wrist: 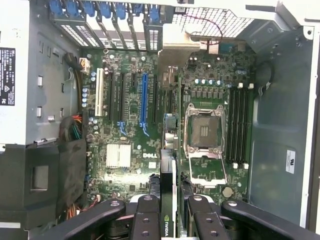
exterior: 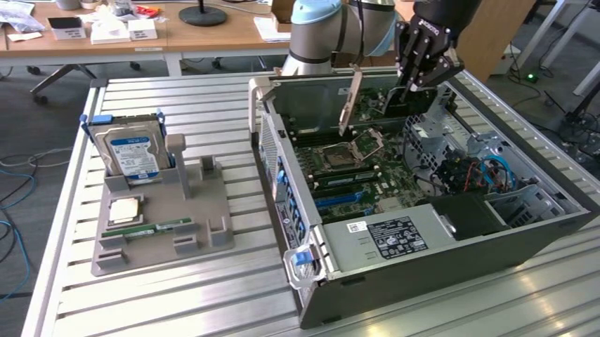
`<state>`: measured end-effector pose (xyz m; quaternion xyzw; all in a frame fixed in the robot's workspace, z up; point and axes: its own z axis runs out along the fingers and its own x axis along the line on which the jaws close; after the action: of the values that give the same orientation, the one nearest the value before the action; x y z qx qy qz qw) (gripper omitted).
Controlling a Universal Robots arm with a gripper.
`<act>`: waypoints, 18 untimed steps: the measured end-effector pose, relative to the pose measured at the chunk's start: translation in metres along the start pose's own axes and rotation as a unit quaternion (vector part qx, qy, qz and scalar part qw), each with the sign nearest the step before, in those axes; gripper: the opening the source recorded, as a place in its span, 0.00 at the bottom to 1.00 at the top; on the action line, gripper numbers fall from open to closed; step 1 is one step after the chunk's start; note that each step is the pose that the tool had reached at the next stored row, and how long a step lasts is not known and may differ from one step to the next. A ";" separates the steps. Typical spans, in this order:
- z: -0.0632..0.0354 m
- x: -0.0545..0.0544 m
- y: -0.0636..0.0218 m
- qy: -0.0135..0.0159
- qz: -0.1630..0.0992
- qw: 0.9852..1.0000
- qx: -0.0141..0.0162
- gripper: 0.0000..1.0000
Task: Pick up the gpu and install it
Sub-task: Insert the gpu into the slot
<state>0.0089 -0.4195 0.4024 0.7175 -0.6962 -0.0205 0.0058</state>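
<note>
Dark gpu (exterior: 405,105) edgewise in hand (exterior: 419,83), lengthwise level

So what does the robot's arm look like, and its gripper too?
The arm is a fat, silver-grey tube with rounded joints and light blue caps. The gripper is black, with small white letters on its body. Its fingers are chunky black bars joined like knuckles, with round grey bolts at the hinges.
</note>
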 end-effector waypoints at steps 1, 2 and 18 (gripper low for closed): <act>0.0008 0.000 0.0001 0.000 0.000 1.000 0.000 0.26; 0.0017 0.000 0.0001 0.000 0.000 1.000 0.000 0.26; 0.0106 -0.002 0.0006 0.000 0.000 1.000 0.000 0.26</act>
<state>0.0079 -0.4178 0.3919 0.7175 -0.6962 -0.0204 0.0059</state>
